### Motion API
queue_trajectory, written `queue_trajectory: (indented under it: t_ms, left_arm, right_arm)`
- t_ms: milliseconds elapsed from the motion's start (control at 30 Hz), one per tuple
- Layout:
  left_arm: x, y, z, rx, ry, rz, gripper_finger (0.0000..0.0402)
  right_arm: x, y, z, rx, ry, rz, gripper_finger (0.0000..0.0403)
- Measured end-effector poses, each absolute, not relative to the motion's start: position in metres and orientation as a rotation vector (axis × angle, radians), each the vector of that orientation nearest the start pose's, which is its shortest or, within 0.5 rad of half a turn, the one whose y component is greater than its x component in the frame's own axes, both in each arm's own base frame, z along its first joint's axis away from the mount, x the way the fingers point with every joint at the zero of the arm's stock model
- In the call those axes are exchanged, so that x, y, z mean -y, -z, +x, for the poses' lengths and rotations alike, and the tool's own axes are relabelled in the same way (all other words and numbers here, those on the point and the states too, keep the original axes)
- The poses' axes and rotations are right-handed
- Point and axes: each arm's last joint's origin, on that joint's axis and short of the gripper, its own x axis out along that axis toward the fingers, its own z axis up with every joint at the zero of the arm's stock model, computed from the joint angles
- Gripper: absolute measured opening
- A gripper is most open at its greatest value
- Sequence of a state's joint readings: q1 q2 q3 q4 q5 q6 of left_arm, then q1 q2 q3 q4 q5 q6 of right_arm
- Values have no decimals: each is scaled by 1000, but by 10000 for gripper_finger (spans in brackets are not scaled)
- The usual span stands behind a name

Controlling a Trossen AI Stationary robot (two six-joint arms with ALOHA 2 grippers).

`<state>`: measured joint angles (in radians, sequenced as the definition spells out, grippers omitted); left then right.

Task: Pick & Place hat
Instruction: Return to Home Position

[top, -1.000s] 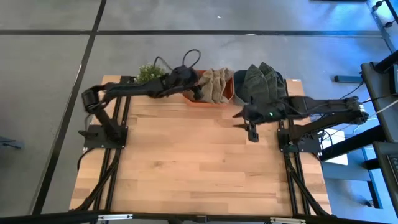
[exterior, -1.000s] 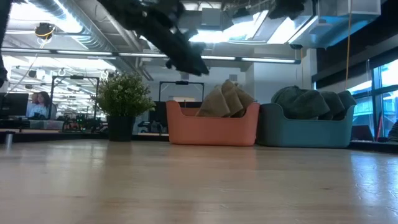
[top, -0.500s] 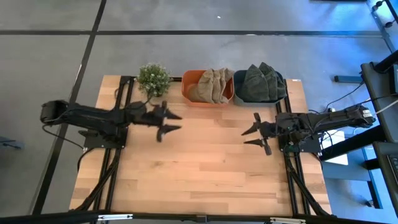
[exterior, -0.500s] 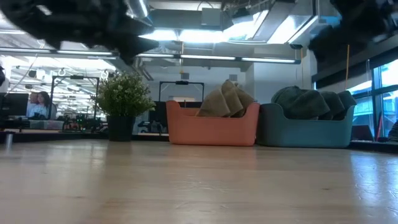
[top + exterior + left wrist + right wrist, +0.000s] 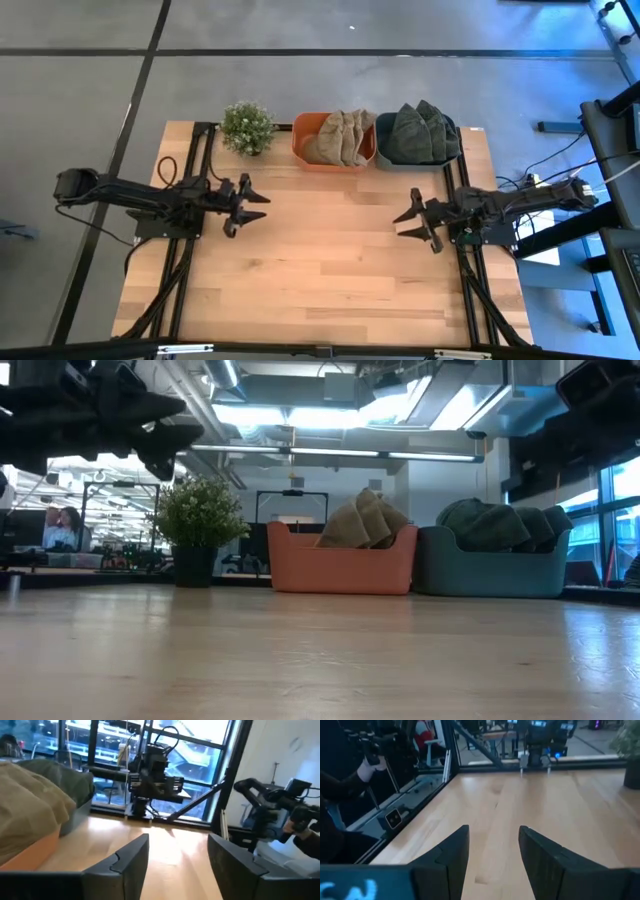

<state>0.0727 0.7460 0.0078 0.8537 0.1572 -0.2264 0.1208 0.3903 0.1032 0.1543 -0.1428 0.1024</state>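
Tan hats point(image 5: 343, 137) lie piled in an orange bin point(image 5: 303, 150) at the table's far edge; their tops stick up over the bin's rim point(image 5: 340, 565). Dark green hats point(image 5: 420, 133) fill a teal bin point(image 5: 490, 572) to its right. My left gripper point(image 5: 252, 205) hovers open over the table's left side, fingers pointing right. My right gripper point(image 5: 408, 220) hovers open over the right side, fingers pointing left. In the left wrist view the tan hats point(image 5: 30, 805) show beside the open fingers point(image 5: 130, 855). Both grippers hold nothing.
A small potted plant point(image 5: 246, 127) stands at the far edge, left of the orange bin. Bare wooden tabletop point(image 5: 330, 250) spreads between the two grippers and toward the near edge. A person's gloved hand point(image 5: 370, 765) shows beyond the table in the right wrist view.
My left gripper has drawn back from the orange bin toward the table's left and near side. My right gripper has pulled away from the teal bin toward the near right. Both are open and empty now. The hats stay in their bins.
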Motion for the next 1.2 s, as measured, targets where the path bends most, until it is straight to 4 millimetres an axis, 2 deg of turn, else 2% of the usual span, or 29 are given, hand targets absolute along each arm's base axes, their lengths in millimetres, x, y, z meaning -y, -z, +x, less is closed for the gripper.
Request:
queue_trajectory:
  t_ms: [233,667,1033,1200]
  left_arm:
    - [-9,-175,140,111,111,-203,196]
    - [-20,-179,122,113,4,-223,196]
    - [-23,-178,107,104,-56,-213,196]
    - [-25,-179,99,128,-89,-209,196]
  right_arm:
    - [-16,-183,111,-115,-247,104,172]
    - [-12,-182,89,-72,-185,104,172]
    - [-10,-179,89,-102,-143,74,172]
    - [-11,-171,93,-61,-145,50,172]
